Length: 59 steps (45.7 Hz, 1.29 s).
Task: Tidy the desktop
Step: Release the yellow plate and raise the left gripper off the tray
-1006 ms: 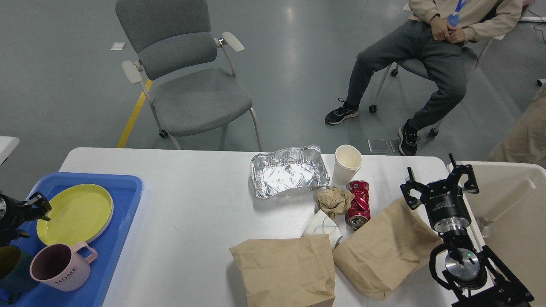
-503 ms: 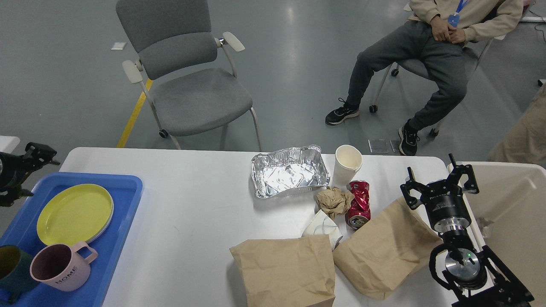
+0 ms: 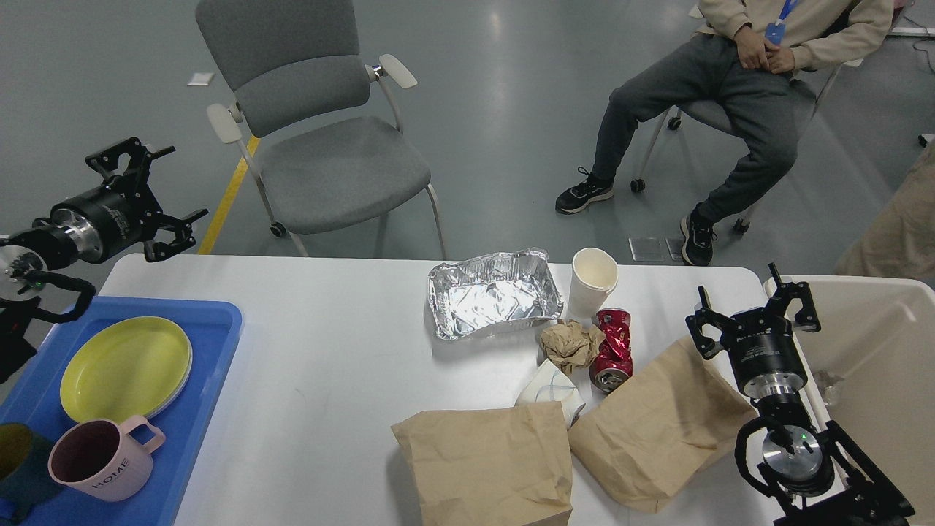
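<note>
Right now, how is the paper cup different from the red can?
The paper cup stands upright and keeps its shape; the red can lies on its side, crushed and dented. The cup is plain white with an open, empty top; the can is shiny red metal. The cup sits farther from me, the can nearer, beside the crumpled brown paper. Both rest on the desktop.

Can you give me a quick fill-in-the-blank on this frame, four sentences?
1. The yellow plate lies in the ____ tray.
2. The pink mug has the word ____ printed on it.
3. The crushed can is ____ in colour.
4. The paper cup stands to the ____ of the foil container.

Missing words: blue; HOME; red; right
</note>
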Motion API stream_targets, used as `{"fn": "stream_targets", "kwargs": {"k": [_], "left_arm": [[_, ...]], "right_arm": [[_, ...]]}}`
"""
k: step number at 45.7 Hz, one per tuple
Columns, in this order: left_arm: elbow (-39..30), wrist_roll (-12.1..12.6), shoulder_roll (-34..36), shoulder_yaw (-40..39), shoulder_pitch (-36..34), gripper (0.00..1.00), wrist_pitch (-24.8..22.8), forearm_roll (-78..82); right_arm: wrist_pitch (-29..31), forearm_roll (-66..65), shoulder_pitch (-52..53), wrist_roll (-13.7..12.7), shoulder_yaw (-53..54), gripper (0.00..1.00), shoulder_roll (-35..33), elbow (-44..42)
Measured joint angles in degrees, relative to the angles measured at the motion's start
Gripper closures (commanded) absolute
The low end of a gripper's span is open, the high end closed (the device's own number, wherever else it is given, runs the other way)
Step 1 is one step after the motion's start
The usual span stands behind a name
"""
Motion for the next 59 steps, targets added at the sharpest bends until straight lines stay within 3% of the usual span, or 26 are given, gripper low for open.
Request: {"fn": "stream_targets", "kwargs": {"k": [8,12,18,24,29,40,59], "left_arm": [[-5.57,-3.05,-3.72,-11.9,6.6,0.04,1.22,-0.04],[-14.62,-4.78,-3.17,-16.93,12.49,0.04,4.61,0.09],[-32.91,-9.71,-1.81,-26.26,24.03,0.04,11.0,5.13],[-41.65,-10.59,-6.2,-36.94,34.11,0.04,12.67,16.01],[-42.87,-10.33,-11.85,-43.86,38.61,0.04,12.74,21.61],[-42.81,-11.09,-17.53,-49.26,42.46,0.04,12.26,24.77],[-37.0,-10.42,-19.69,-52.07,43.07,0.04,8.59,24.75]], "right_arm": [[0.0,0.01,0.01,0.0,0.0,0.0,0.0,0.0],[0.0,0.0,0.04,0.0,0.0,0.0,0.0,0.0],[0.0,0.01,0.05,0.0,0.0,0.0,0.0,0.0],[0.0,0.0,0.01,0.0,-0.01,0.0,0.0,0.0],[0.0,0.01,0.0,0.0,-0.01,0.0,0.0,0.0],[0.0,0.0,0.0,0.0,-0.01,0.0,-0.01,0.0],[0.0,0.0,0.0,0.0,-0.01,0.0,-0.09,0.09]]}}
